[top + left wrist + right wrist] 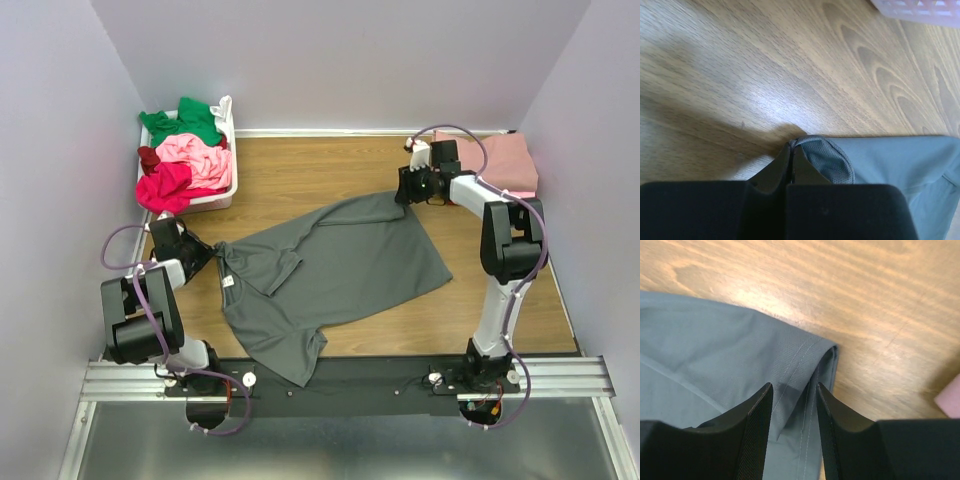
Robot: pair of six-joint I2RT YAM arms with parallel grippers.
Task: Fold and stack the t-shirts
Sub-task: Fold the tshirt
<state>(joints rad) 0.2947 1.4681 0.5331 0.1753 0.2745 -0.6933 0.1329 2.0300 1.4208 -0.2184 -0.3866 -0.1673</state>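
The desk (330, 165) carries everything, and the grey shirt (340, 270) lies spread across its middle between my two arms, so that each can reach an end. Its long axis runs left to right, slightly slanted: the neck and tag point at my left arm, the body trails off right, and one sleeve hangs toward the near edge. The basket (232, 150) at far left holds the loose shirts (190, 150) waiting their turn. A folded pink shirt (505, 160) sits at far right, likely the start of the stack. My left claw (791, 150) is pressed together, pinching a bunched edge of cloth by the neck. My right claw (794, 386) stands half spread astride a stitched hem at the far corner. I judge it is not gripping yet, just placed to pull the cloth flat.
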